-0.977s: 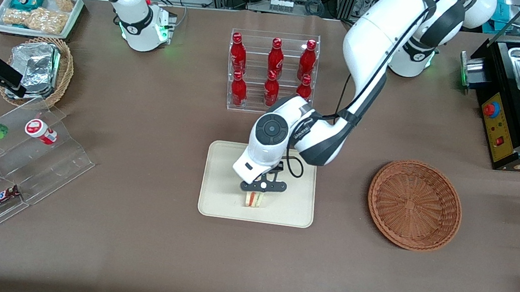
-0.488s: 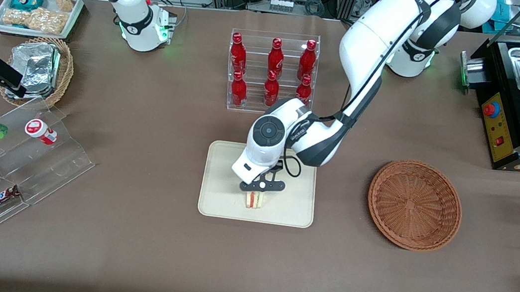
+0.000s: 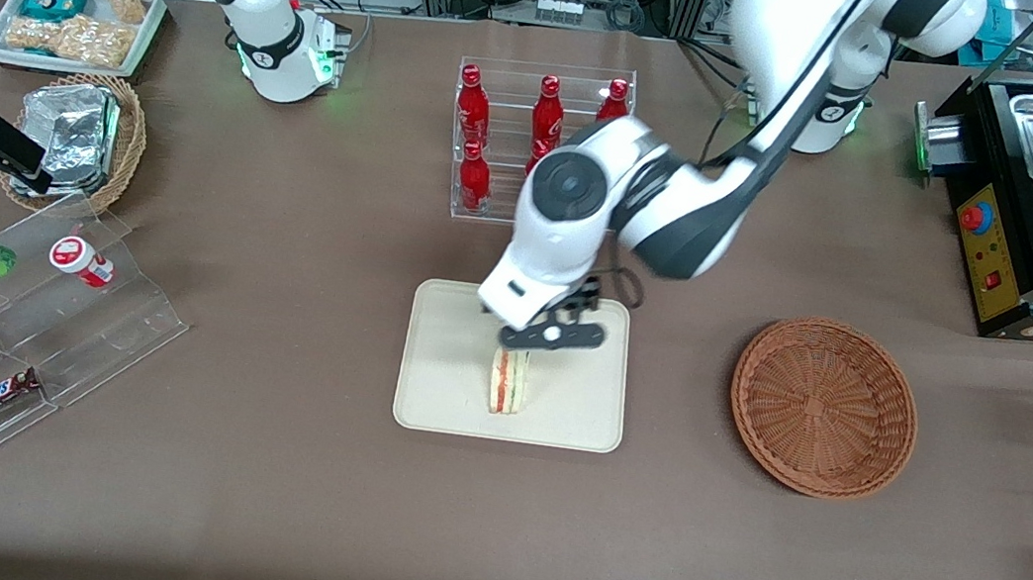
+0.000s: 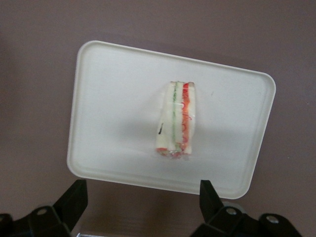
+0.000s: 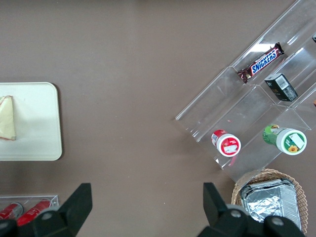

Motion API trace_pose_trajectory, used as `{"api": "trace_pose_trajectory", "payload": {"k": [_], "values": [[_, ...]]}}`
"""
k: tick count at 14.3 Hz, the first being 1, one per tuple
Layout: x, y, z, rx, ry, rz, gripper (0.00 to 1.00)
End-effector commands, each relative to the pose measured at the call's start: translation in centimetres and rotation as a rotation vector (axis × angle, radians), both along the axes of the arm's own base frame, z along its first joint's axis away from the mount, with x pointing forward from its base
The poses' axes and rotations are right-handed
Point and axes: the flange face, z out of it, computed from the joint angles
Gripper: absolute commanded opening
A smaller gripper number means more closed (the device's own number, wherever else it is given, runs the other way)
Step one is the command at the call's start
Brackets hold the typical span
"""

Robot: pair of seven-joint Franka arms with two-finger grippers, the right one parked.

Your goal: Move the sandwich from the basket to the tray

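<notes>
We see the sandwich point(image 3: 508, 381) standing on edge on the tray point(image 3: 447, 361), basket point(image 3: 823, 406) empty. Our claw point(image 3: 551, 336) hangs above it, fingers point(image 4: 73, 202) spread wide, holding nothing.

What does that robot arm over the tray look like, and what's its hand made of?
The arm has glossy white rounded shells with dark grey joints, a round dark cap on its wrist, and thin black cables along it. Its hand is black, with two flat angular fingers.
</notes>
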Motion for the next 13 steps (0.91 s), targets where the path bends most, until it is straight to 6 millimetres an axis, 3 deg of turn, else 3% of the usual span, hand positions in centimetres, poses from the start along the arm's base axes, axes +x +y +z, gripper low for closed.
{"api": "trace_pose_trajectory", "payload": {"k": [1,6,10,13], "values": [[0.8,6.0,2.5,0.078,0.045,0.098,1.00],[4.3,17.4,3.3,0.116,0.120,0.247,1.00],[1.8,25.2,3.9,0.119,0.173,0.156,1.00],[-0.2,30.5,5.6,0.095,0.189,0.074,1.00]]}}
